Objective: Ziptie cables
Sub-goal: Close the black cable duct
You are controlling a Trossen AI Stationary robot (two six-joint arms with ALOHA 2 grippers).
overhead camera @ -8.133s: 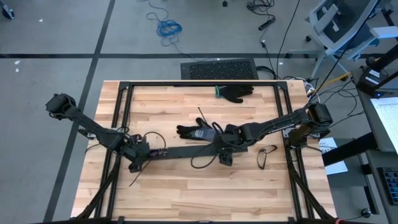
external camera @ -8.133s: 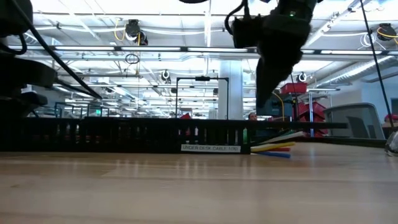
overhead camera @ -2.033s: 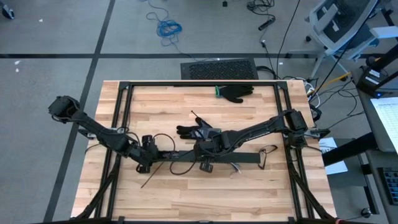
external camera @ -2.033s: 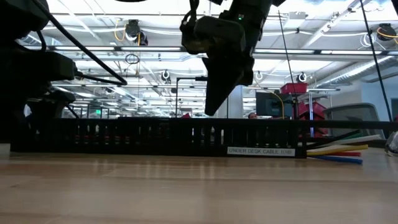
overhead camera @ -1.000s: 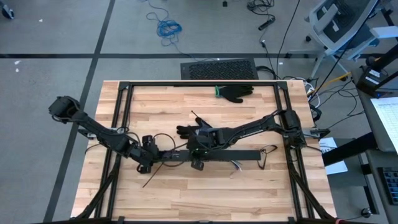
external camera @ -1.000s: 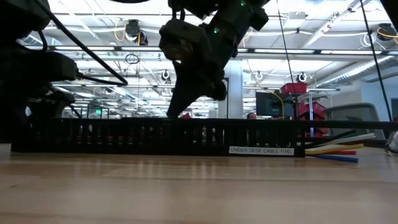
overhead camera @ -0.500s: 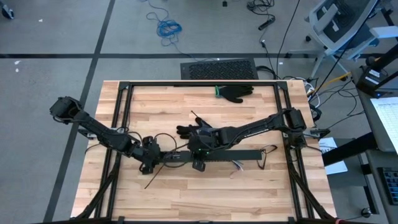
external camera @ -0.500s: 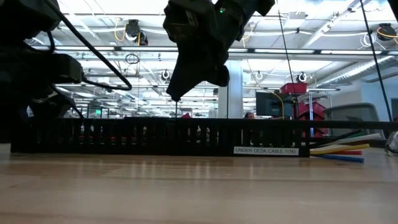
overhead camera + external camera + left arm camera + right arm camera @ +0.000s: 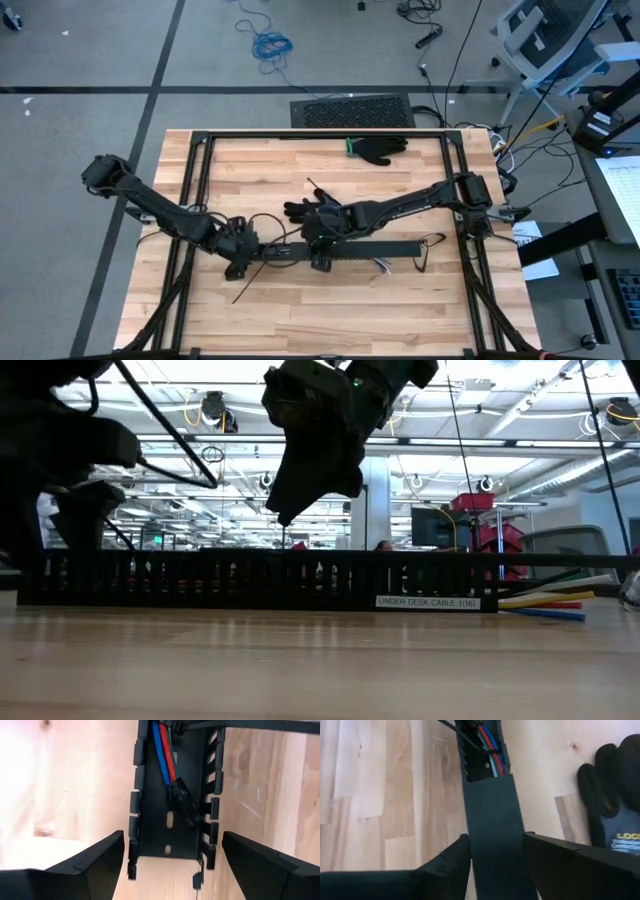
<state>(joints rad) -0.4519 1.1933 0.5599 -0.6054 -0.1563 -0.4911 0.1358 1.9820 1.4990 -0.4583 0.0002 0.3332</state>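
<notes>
A long black slotted channel (image 9: 350, 250) lies across the table's middle. The cables run inside it: blue, red and green wires (image 9: 165, 755) show at its open end, and the same wires (image 9: 490, 747) show beyond the covered stretch. Coloured cable ends (image 9: 545, 603) stick out of the channel's right end, and a dark cable loop (image 9: 262, 225) lies by its left end. My left gripper (image 9: 170, 865) is open, one finger on each side of the channel's left end, apart from it. My right gripper (image 9: 495, 845) is open above the covered channel's middle; in the low view its tip (image 9: 285, 518) is clear of the channel top.
A black work glove (image 9: 308, 212) lies just behind the channel, beside my right gripper. A second glove (image 9: 378, 148) lies near the far edge. A thin black strip (image 9: 248, 287) lies in front of my left gripper. A small dark wire loop (image 9: 430, 250) sits at the right.
My right gripper has moved left over the channel, and its tip now stands clear above it. My left gripper has gone up a little at the channel's left end. The channel stays lying on the table.
</notes>
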